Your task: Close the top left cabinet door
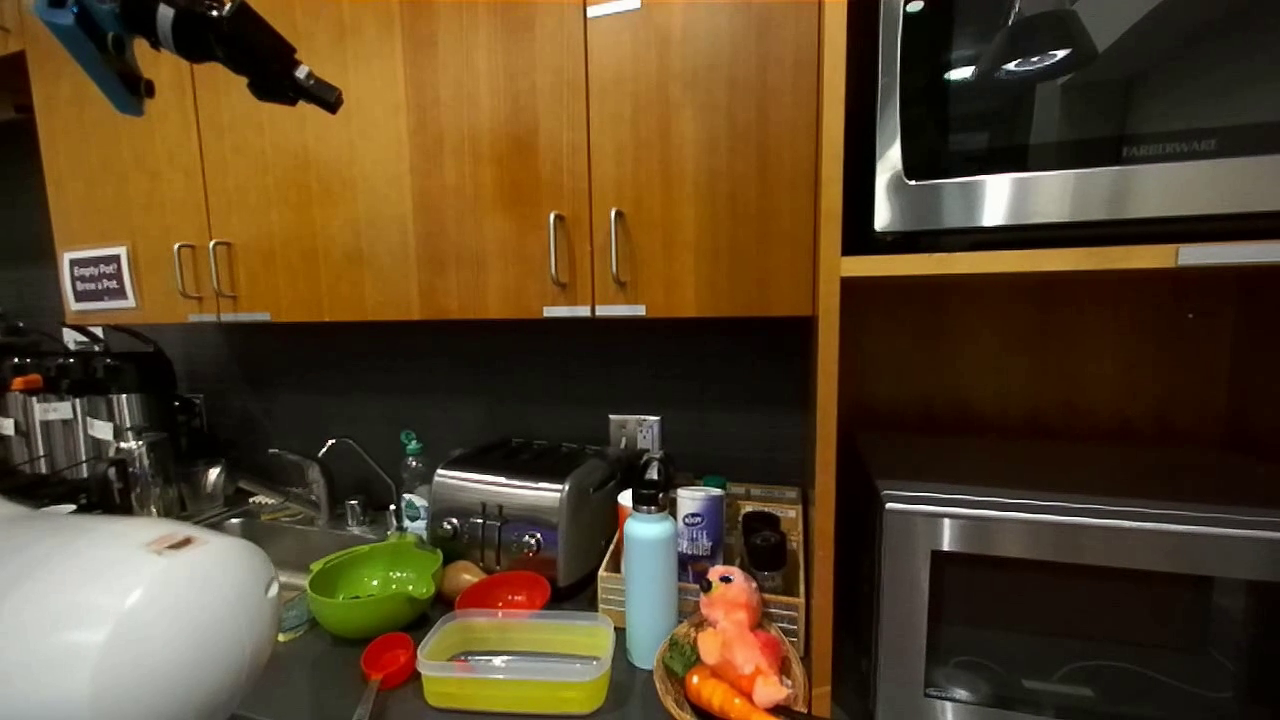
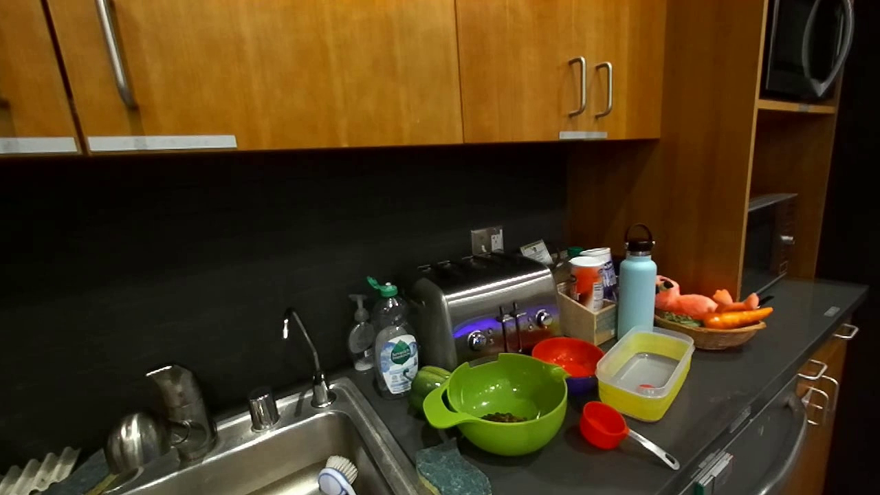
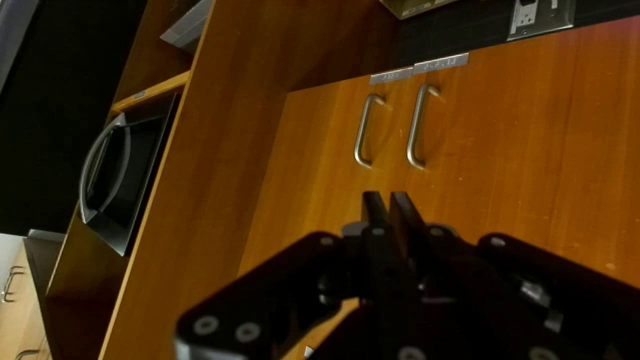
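The top left cabinet door (image 1: pixel 495 150) is a honey-brown wooden panel with a slim silver bar handle (image 1: pixel 556 250) low near its right edge. It looks shut, flush with the matching door (image 1: pixel 705 150). It shows in an exterior view (image 2: pixel 519 69) with its handle (image 2: pixel 578 86). In the wrist view, which stands roughly upside down, the door (image 3: pixel 515 150) is at the right with its handle (image 3: pixel 417 127) ahead of the fingertips. My gripper (image 3: pixel 386 197) has its fingers almost together with nothing between them. In an exterior view my gripper (image 1: pixel 328 97) is high at upper left, apart from the handle.
Below the doors stand a toaster (image 1: pixel 525 510), a blue bottle (image 1: pixel 651 590), a green bowl (image 1: pixel 372 595), a yellow container (image 1: pixel 515 665) and a basket (image 2: pixel 722 337). The sink (image 2: pixel 350 433) is beside them. A microwave (image 1: pixel 1080 110) sits right of the cabinets.
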Available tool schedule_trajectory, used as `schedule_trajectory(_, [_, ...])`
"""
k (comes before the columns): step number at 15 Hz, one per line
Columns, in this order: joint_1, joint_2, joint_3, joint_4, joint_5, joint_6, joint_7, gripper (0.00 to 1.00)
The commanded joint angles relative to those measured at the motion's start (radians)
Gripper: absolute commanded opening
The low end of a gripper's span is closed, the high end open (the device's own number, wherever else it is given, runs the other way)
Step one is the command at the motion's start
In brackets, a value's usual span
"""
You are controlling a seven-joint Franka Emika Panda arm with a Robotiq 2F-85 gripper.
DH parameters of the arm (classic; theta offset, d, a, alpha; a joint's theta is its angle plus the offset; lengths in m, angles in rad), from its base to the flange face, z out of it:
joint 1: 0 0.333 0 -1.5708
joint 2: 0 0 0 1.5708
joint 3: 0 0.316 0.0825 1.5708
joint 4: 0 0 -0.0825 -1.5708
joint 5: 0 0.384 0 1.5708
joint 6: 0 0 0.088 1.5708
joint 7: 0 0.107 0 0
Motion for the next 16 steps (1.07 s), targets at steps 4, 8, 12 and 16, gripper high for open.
schedule_trajectory(4, [-0.022,0.001,0.021,0.004,0.007,0.003,-0.005,0.07])
schedule_trajectory(8, [-0.046,-0.033,-0.008,0.022,0.104,-0.012,0.204,0.00])
schedule_trajectory(12, [-0.084,-0.080,-0.040,0.051,0.203,-0.045,0.316,0.00])
schedule_trajectory(16, [-0.129,-0.171,-0.089,0.025,0.330,-0.062,0.420,0.00])
